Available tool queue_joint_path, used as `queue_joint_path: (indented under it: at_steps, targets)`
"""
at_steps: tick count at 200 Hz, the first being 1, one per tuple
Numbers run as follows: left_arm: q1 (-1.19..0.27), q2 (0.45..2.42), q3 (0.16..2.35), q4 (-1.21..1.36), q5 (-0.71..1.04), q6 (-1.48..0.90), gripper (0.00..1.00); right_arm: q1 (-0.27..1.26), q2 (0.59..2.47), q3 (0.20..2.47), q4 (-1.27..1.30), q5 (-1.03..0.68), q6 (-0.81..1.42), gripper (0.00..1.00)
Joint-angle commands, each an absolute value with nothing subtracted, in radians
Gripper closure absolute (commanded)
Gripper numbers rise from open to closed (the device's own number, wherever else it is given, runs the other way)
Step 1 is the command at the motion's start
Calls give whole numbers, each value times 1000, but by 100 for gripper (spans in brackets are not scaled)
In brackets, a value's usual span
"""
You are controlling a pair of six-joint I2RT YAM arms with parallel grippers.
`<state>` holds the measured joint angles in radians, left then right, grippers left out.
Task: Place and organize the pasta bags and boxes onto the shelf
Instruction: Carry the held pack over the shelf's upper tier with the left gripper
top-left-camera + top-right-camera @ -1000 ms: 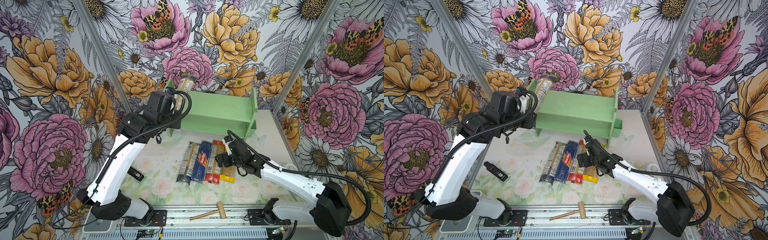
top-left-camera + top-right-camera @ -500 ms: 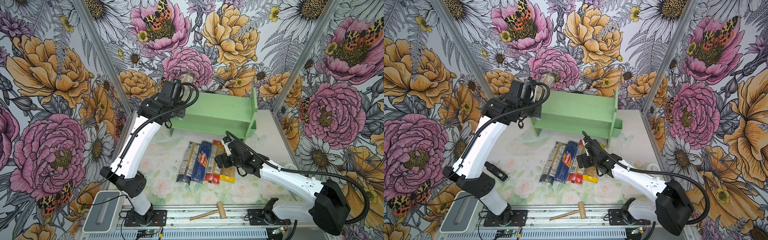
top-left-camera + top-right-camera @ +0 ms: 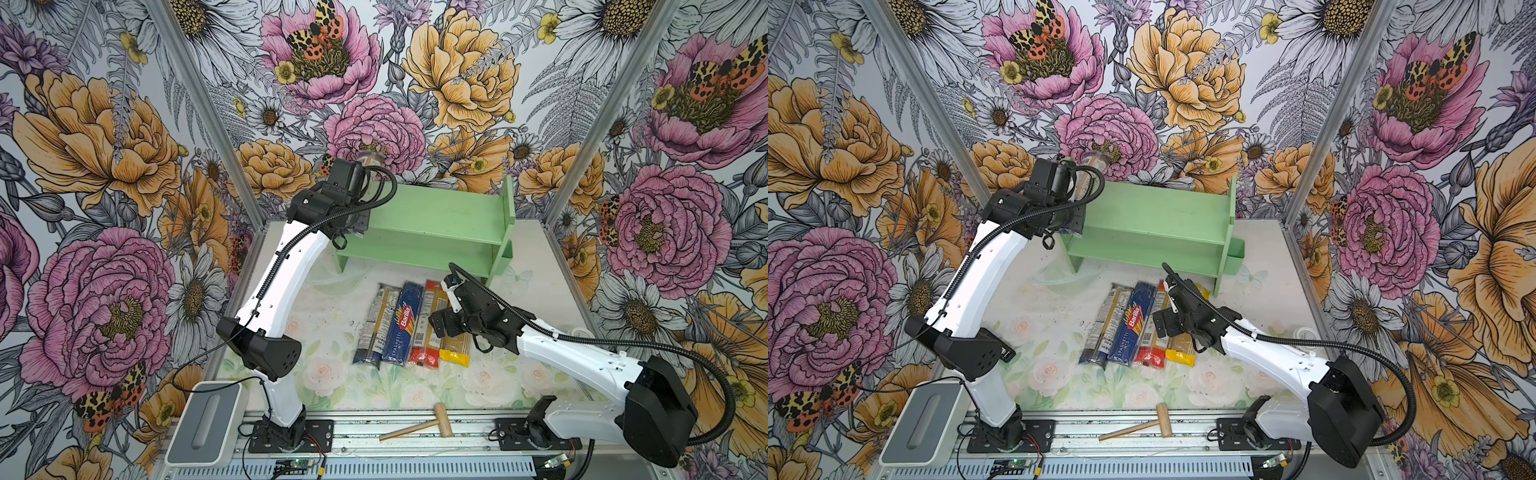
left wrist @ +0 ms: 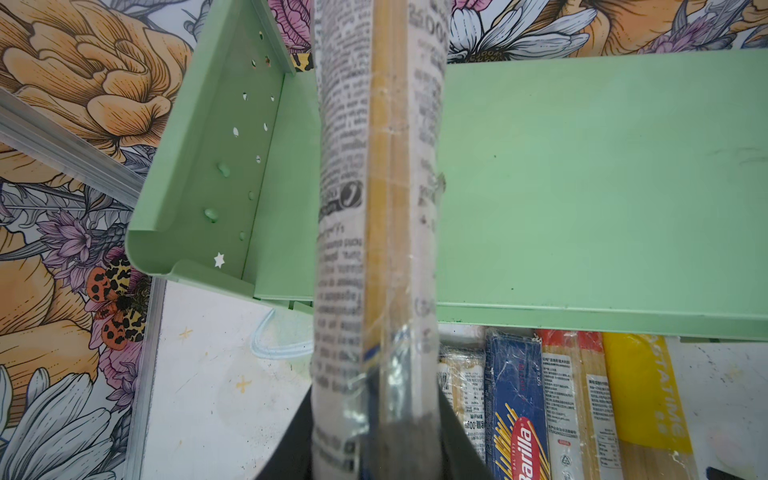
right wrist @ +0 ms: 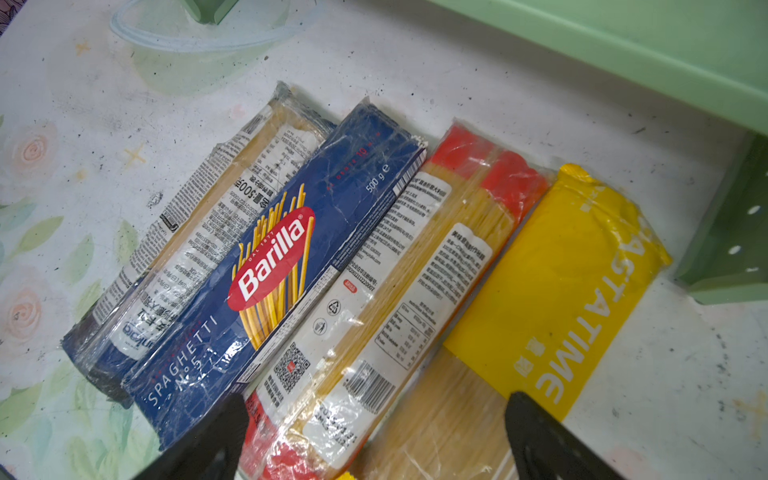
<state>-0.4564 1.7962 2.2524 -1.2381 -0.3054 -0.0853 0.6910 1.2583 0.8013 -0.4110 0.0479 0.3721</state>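
- A small wooden mallet lies on the metal rail at the very front.
- A bit further in, four pasta packs lie flat on the table, side by side and touching. From left to right they are a clear blue-ended bag, the dark blue Barilla box, a red-ended bag and a yellow bag.
- The right pincer hangs just over the red-ended bag and the yellow bag. Its two fingers are spread wide and hold nothing.
- Behind the packs stands the green shelf, close to the back wall.
- The left pincer is up at the left end of the shelf. It is squeezed tight on another spaghetti bag.
- That bag stands up on end over the top board, beside the left side panel. I cannot tell if it touches the shelf.
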Motion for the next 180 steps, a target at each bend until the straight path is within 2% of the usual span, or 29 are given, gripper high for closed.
queue_joint_path:
  at_steps: [1, 180]
  targets:
    - [-433, 1788, 2324, -1089, -310, -65, 100, 701, 1270, 798, -407, 38, 360, 1]
    - [-412, 1916, 2405, -1089, -263, -57, 100, 700, 1281, 805, -407, 29, 359, 1]
